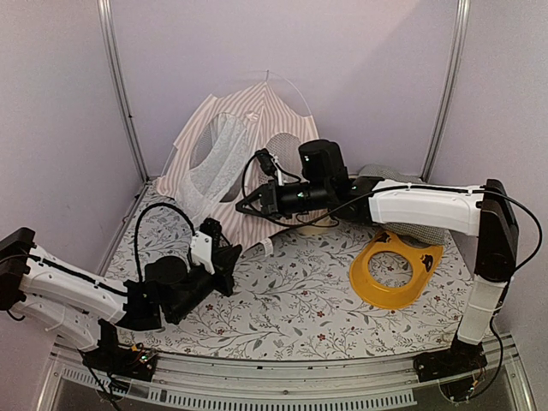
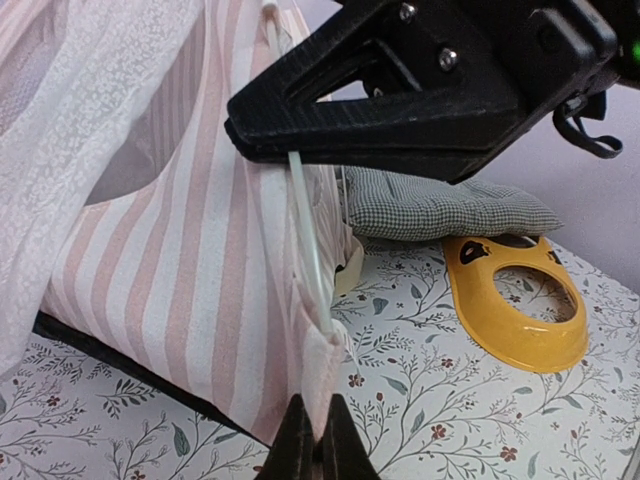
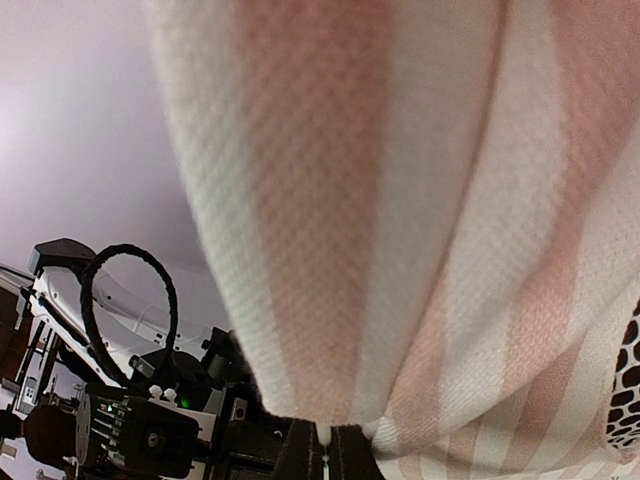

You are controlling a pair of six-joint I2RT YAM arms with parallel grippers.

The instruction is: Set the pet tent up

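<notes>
The pet tent (image 1: 257, 111) is half up at the back of the tabletop (image 1: 291, 300), leaning and floppy; I think it is not done yet. The right hand (image 1: 247, 205) is pinched tight on its white pole (image 2: 305, 215); the left hand (image 2: 318, 445) squeezes the tent's bottom corner. The checked cushion (image 2: 440, 205) lies outside the tent; the yellow ring (image 1: 368, 287) holds nothing.

Floral-print table (image 1: 282, 300) w/ pet tent (image 1: 257, 116) back L, checked cushion (image 2: 440, 205) + yellow ring (image 1: 368, 287) R
</notes>
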